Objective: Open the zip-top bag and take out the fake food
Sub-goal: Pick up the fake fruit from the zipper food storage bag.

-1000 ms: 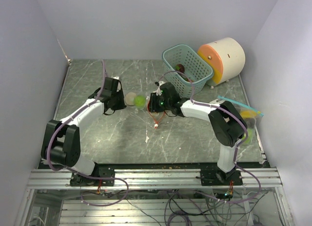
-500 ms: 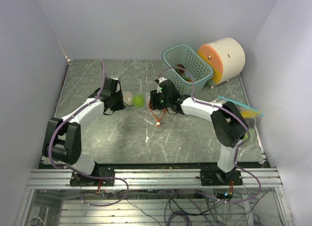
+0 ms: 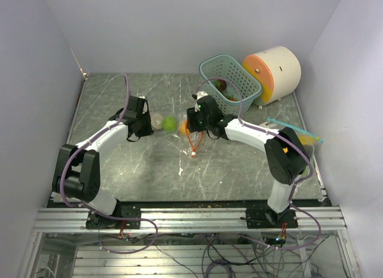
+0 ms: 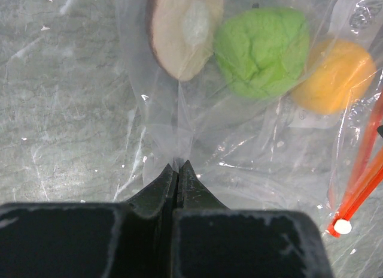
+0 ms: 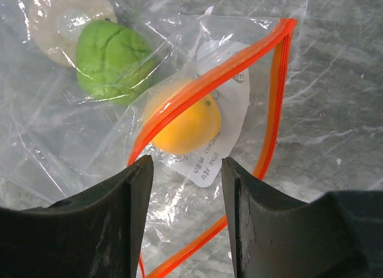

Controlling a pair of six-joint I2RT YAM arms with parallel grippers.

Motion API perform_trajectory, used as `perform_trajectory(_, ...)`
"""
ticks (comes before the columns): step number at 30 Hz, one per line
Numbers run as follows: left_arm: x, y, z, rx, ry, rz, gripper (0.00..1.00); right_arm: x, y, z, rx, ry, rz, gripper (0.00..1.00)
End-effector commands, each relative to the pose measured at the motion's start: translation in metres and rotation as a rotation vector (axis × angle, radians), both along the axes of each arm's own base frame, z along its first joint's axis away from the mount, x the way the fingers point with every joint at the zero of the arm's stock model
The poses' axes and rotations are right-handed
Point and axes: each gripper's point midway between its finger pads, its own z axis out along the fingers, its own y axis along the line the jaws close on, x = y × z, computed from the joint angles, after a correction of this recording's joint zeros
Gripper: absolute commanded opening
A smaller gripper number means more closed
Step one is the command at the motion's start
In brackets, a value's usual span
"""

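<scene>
A clear zip-top bag point(image 3: 175, 134) with an orange zip lies mid-table. It holds a whitish-brown piece point(image 4: 182, 26), a green fruit point(image 4: 261, 43) and an orange fruit point(image 4: 335, 75) of fake food. My left gripper point(image 4: 178, 165) is shut on the bag's closed end, at its left point(image 3: 145, 123). My right gripper point(image 5: 187, 164) is open and empty, its jaws on either side of the bag's open orange zip mouth point(image 5: 239, 68), just short of the orange fruit point(image 5: 182, 125). The green fruit point(image 5: 111, 53) and whitish piece point(image 5: 57, 20) lie beyond.
A teal basket point(image 3: 229, 83) with some items stands at the back right, beside a cream cylinder with an orange face point(image 3: 274, 73). A second bag with a blue zip point(image 3: 299, 140) lies at the right edge behind my right arm.
My right gripper has moved slightly back and right along the bag's mouth. The orange fruit now shows beside it. The left gripper keeps its hold.
</scene>
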Motion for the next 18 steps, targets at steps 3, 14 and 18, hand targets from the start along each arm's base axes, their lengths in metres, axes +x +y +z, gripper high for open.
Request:
perform_trajectory(3, -0.003, 0.001, -0.006, -0.003, 0.022, -0.014, 0.07, 0.006, 0.012, -0.001, 0.022, -0.002, 0.023, 0.55)
perform_trajectory(14, -0.005, 0.001, -0.006, -0.001, 0.022, -0.019, 0.07, 0.022, 0.031, -0.017, 0.031, 0.006, 0.054, 0.73)
perform_trajectory(18, -0.005, 0.002, -0.005, 0.002, 0.02, -0.021, 0.07, 0.03, 0.039, -0.018, 0.034, -0.004, 0.067, 0.74)
